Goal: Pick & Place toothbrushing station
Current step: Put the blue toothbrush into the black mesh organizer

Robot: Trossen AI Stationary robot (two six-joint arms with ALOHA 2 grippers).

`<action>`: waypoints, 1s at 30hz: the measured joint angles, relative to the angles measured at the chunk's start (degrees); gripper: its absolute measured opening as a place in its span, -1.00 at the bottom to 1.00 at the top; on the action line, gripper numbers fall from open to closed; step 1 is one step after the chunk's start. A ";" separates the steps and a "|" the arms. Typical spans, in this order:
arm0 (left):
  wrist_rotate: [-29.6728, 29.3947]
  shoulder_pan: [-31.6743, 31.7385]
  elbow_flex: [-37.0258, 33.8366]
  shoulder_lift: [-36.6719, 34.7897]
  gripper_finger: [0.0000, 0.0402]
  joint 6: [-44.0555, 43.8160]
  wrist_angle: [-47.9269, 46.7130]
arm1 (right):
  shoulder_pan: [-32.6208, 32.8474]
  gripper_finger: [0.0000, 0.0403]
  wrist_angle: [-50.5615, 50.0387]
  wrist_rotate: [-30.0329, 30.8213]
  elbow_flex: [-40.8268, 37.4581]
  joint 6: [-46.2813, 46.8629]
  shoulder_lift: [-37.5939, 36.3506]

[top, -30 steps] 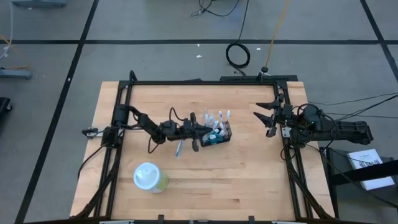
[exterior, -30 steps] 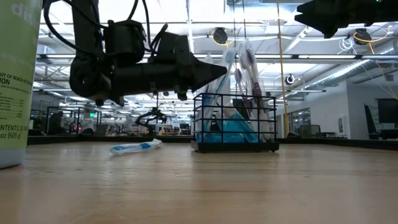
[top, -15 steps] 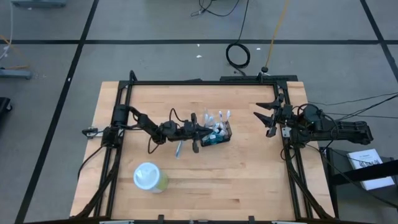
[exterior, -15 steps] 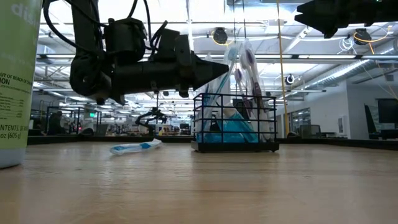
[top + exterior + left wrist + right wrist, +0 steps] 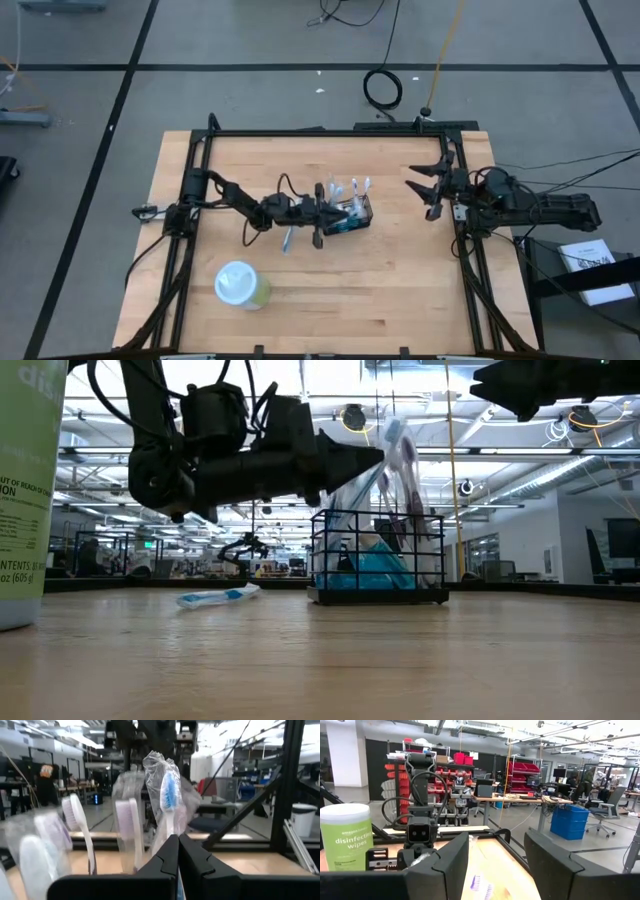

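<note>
Standing near the middle of the table [image 5: 400,290], the toothbrushing station [image 5: 349,216] is a small black wire caddy holding several wrapped toothbrushes upright with their heads above the rim, plus something blue at its bottom. The left gripper [image 5: 375,457] is right at the caddy's near side, fingers pressed together; in the left wrist view they appear to pinch the stem of a wrapped blue-bristled toothbrush [image 5: 169,795], though whether it is truly held or merely touched is hard to tell. To do this step well, I would judge the grip first: if the brush is pinched, lower it straight down between the wires so the crinkly wrapper does not catch on its neighbours, and release only once it stands among them. Avoid sideways drift, since the light caddy could slide or tip. One more toothbrush [image 5: 287,239] lies flat on the wood just beside the caddy, under the left arm, likely the next to fetch. A pale-green wipes canister [image 5: 240,285] stands well apart. The right gripper [image 5: 425,190] waits at the table's right edge, jaws apart and empty.
</note>
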 joint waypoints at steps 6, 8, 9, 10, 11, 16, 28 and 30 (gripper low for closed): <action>0.09 -0.02 0.00 0.00 -0.98 -0.24 -2.45 | -0.02 -0.09 0.17 -0.01 0.00 -0.41 0.75; 0.83 0.00 0.00 0.00 -0.99 -0.26 -2.55 | -0.02 -0.09 0.20 -0.02 0.00 -0.39 0.74; 1.07 0.00 0.00 0.00 -0.98 -0.26 -2.55 | 0.00 -0.09 0.22 -0.02 0.00 -0.36 0.74; 1.07 0.00 0.00 0.00 -0.97 -0.26 -2.53 | -0.02 -0.09 0.21 -0.02 0.00 -0.28 0.74; 1.07 0.00 0.00 0.00 -0.96 -0.31 -2.54 | 0.00 -0.09 0.20 -0.02 0.00 -0.28 0.74; 1.07 0.00 0.00 0.00 -0.96 -3.99 -2.55 | 0.00 -0.09 0.20 -0.02 0.00 -0.26 0.74; -2.32 -0.02 0.00 -0.09 -0.54 -5.40 -2.49 | -0.01 -0.09 0.20 -0.02 0.00 -0.23 0.74; -2.32 -0.02 0.00 -0.09 -0.40 -5.50 -2.44 | 0.00 -0.09 0.20 -0.02 0.00 -0.22 0.74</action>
